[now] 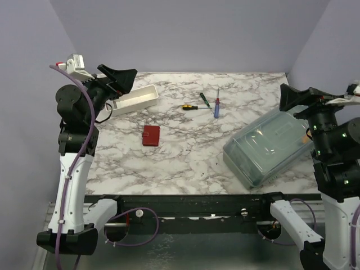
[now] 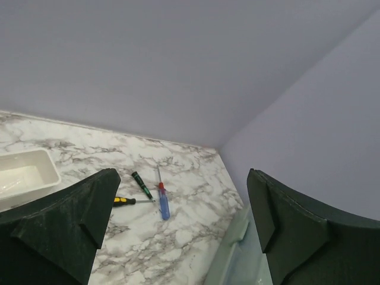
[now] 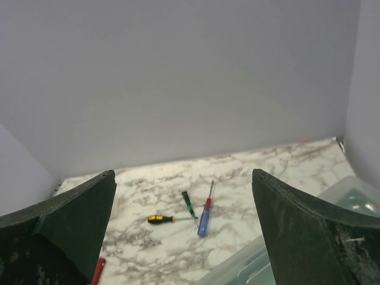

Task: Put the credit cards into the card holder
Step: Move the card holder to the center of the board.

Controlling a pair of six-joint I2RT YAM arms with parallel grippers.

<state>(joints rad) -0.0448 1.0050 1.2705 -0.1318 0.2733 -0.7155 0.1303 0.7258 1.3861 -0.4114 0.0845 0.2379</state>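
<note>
**A:** Where is the card holder (image 1: 151,135)?

**B:** It lies flat and shut on the tabletop (image 1: 185,163). It sits apart from everything, between the white tray (image 1: 134,100) and the clear box (image 1: 269,147), on the left arm's side.

**A:** And the credit cards?

**B:** I can't find them in any view. They may be in the tray or under the box's cloudy lid, but that's a guess.

**A:** Are the arms holding anything?

**B:** No. The left fingers (image 2: 65,225) are spread wide with nothing between them, and so are the right fingers (image 3: 309,225). Both sets hang well above the marble. The left ones are over the tray and the right ones are beside the box.

**A:** So nothing has been started. How would you go about it?

**B:** I'd find the cards before committing either arm. Tilting the left wrist down over the tray would be the nearest place to check. A thin card lying flat gives little to pinch, so I'd come in low at one short edge, or nudge it against a wall to lift a corner.

**A:** And the holder?

**B:** It needs opening first. One arm should pin it so it doesn't skate on the marble, and the other can feed each card in edge-first along the slot.

**A:** What about the screwdrivers (image 1: 203,103)?

**B:** They lie farther back, well away from the holder, so I'd leave them alone.
</note>
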